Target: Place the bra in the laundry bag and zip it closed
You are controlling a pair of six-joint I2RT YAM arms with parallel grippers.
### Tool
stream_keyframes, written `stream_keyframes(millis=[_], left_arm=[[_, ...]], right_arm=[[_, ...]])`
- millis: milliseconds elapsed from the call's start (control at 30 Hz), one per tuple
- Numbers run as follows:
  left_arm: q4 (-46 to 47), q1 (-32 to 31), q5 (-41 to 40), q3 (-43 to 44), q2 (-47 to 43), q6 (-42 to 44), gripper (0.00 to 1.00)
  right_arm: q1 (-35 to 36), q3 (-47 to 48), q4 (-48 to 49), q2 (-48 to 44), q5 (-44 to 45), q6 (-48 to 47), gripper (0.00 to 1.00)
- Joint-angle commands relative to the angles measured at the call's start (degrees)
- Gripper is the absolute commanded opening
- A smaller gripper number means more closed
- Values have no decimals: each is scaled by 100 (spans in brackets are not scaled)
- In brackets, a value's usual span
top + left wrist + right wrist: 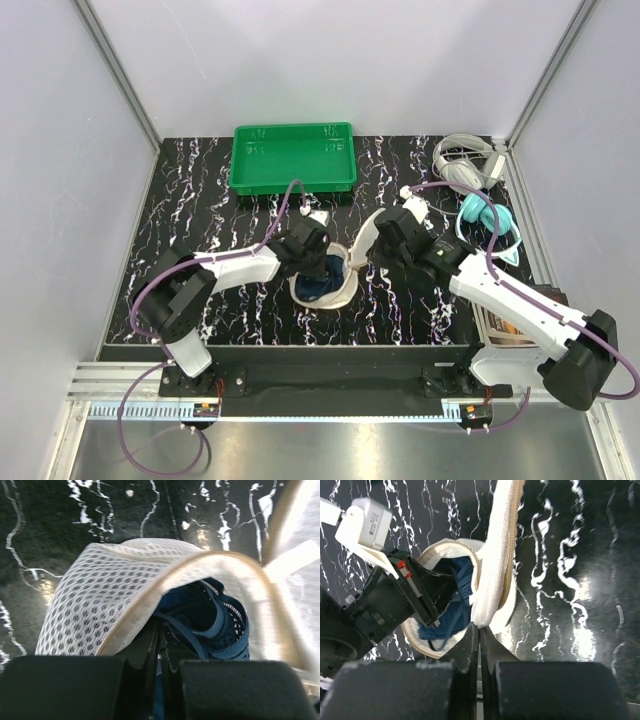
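Navy bra (220,625) inside honeycomb-mesh laundry bag (100,595), rim in right pincer (480,630); left pincer (159,640) narrow.

Black tabletop with white marble veining (200,190) across the centre of the frame, pale grey-lilac walls (330,60) on three sides, aluminium corner posts (117,65) at upper left and right, brushed metal surface (330,450) along the bottom, soft even light
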Motion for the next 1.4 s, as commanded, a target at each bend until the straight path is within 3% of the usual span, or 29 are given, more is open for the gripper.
stream_keyframes(millis=[0, 233, 333, 467, 600, 633, 667, 833, 967, 1000, 1133, 1367], left_arm=[[-304, 147, -379, -104, 127, 548, 8], [-462, 226, -62, 62, 250, 804, 6], [-497, 218, 87, 124, -30, 751, 10], [-795, 173, 245, 185, -794, 716, 40], [-840, 147, 762, 115, -1944, 628, 55], [-814, 147, 895, 89, -2104, 689, 78], [-762, 147, 992, 45, -2236, 707, 87], [308, -132, 1344, -736, -3326, 698, 93], [1819, -862, 477, -1264, -3591, 838, 96], [1980, -1281, -222, -1343, -3582, 1143, 97], [2736, -2172, -1545, -1371, -3110, 1936, 98], [2554, -2393, -2478, -327, -1687, 2183, 98]], right_arm=[[89, 533, -406, -333, 726, -451, 0], [159, 481, -732, -605, 822, -822, 0], [150, 490, -864, -658, 840, -927, 0], [159, 621, -1083, -597, 709, -1068, 0], [159, 762, -1180, -597, 638, -1139, 0], [168, 771, -1180, -606, 612, -1139, 0], [168, 797, -1189, -614, 586, -1139, 0], [159, 903, -1215, -500, 384, -1034, 0], [168, 991, -1207, -483, 322, -753, 0], [159, 1000, -1207, -483, 313, -700, 0], [159, 1026, -1207, -456, 278, -462, 0], [159, 1026, -1189, -456, 137, -278, 0]])
